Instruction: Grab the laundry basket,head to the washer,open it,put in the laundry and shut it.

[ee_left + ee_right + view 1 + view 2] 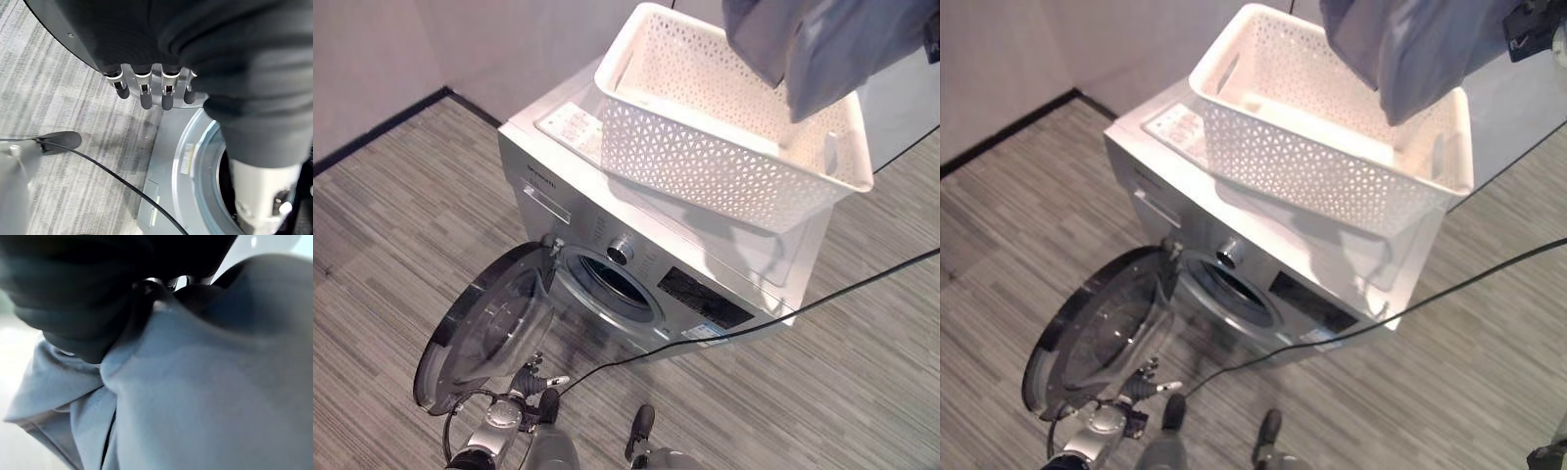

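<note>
Laundry basket [724, 147], white plastic with a perforated lattice wall and slot handles, sat tilted on the flat top of the silver washer [607, 211], toward two o'clock from the middle of the head views. Above its far rim, at about one o'clock, a smooth grey-blue garment [822, 49] hung in soft folds, its lowest corner dangling into the basket. In the right wrist view the right hand [161, 286] was bunched into the top of that cloth, fingers pinched on it. The washer's round door [480, 328], a dark glass bowl in a black ring, stood swung wide at about eight o'clock, leaving the dark drum mouth [612, 284] uncovered. The left hand [151, 88] showed in its own wrist view, silver dark-tipped fingers in a loose straight row, holding nothing, over the striped grey carpet [391, 225] beside the door.
</note>
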